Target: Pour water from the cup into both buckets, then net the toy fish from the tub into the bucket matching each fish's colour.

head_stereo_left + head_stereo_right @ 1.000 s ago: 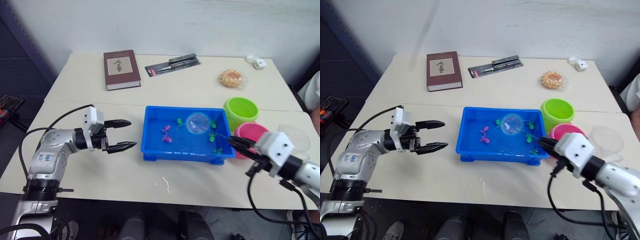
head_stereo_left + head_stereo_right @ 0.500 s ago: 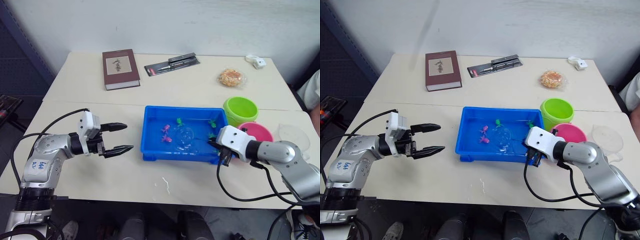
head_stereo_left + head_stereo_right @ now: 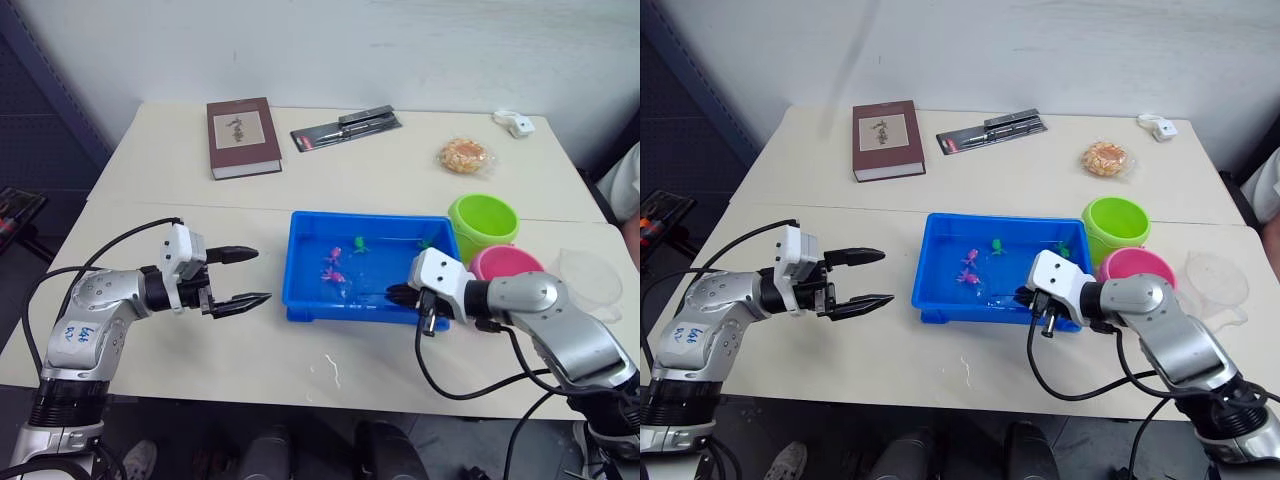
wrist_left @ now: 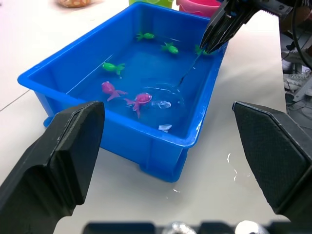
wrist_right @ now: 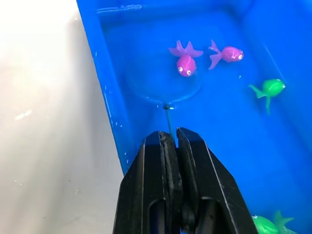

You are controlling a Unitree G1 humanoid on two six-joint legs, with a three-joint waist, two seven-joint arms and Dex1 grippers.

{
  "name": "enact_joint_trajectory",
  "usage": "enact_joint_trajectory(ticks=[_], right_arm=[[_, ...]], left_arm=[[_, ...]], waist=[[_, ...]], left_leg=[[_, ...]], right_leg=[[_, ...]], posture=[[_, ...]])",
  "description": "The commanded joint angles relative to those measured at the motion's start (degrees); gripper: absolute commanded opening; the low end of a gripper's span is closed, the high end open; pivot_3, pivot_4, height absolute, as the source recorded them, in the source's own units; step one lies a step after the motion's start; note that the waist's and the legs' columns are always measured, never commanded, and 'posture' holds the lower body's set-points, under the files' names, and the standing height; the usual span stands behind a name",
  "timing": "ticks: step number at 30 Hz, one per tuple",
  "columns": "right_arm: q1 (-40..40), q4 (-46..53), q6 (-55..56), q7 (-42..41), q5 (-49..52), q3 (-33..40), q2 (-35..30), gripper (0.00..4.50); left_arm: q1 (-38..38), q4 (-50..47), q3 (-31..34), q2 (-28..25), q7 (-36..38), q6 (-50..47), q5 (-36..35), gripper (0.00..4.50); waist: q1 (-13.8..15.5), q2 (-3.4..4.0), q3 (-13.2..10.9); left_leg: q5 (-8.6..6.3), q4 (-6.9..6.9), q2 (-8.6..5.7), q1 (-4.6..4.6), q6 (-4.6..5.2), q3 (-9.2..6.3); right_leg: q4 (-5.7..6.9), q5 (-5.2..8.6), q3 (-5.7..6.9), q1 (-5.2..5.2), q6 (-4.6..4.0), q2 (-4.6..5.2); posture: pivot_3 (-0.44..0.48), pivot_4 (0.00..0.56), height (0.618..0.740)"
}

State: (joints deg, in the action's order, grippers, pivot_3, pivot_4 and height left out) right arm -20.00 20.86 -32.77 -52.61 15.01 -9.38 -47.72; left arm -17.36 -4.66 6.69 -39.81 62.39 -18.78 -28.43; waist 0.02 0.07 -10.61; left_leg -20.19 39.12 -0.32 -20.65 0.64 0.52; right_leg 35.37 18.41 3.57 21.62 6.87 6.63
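The blue tub (image 3: 300, 300) holds water with pink fish (image 5: 185, 63) and green fish (image 5: 268, 87). My right gripper (image 3: 395, 295) hangs over the tub's front right rim, shut on the net's thin dark handle (image 5: 168, 119). The net's hoop (image 5: 165, 95) lies under the water, with one pink fish at its far edge. The lime green bucket (image 3: 483, 222) and the pink bucket (image 3: 505, 263) stand right of the tub. Further right is the clear cup (image 3: 590, 272). My left gripper (image 3: 260, 275) is open, left of the tub above the table, holding nothing.
A brown book (image 3: 242, 137), a packaged pen set (image 3: 346, 127), a snack bag (image 3: 465, 156) and a small white item (image 3: 518, 124) lie at the back of the table. Water drops (image 3: 330, 368) mark the table in front of the tub. A person's sleeve (image 3: 625, 185) shows at the right edge.
My right gripper has swung left along the tub's front and lowered the net from above the water into it, beside the pink fish. The left arm barely shifted.
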Motion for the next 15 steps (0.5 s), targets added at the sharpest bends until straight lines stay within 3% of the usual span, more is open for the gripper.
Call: enact_joint_trajectory(ticks=[1,7,15], right_arm=[[1.38,2.28,1.32,-2.73,3.16,6.13,-2.49,0.0],[6.29,2.83,5.92,-5.92,6.47,14.6,-4.53,0.0],[20.65,8.29,7.44,-6.2,11.94,32.33,-3.26,0.0]], left_arm=[[-0.82,-1.51,-0.01,0.06,-0.19,0.21,-0.32,4.49],[-3.18,-0.24,-1.64,1.94,-0.04,0.67,-0.34,4.49],[-8.29,3.25,-4.27,5.64,1.62,1.46,-0.41,4.49]], waist=[[0.04,0.0,0.0],[0.18,0.0,0.0],[1.23,-0.01,0.0]], left_leg=[[0.0,0.0,0.0,0.0,0.0,0.0],[0.0,0.0,0.0,-0.01,0.0,-0.01],[0.0,0.01,-0.03,-0.02,0.01,0.03]], right_leg=[[0.0,0.0,0.02,0.0,0.0,0.0],[0.0,0.0,0.1,-0.01,0.0,-0.04],[0.01,-0.01,0.3,-0.04,0.02,-0.12]], posture=[[0.0,0.15,0.738],[0.0,0.15,0.738],[0.0,0.15,0.738]])
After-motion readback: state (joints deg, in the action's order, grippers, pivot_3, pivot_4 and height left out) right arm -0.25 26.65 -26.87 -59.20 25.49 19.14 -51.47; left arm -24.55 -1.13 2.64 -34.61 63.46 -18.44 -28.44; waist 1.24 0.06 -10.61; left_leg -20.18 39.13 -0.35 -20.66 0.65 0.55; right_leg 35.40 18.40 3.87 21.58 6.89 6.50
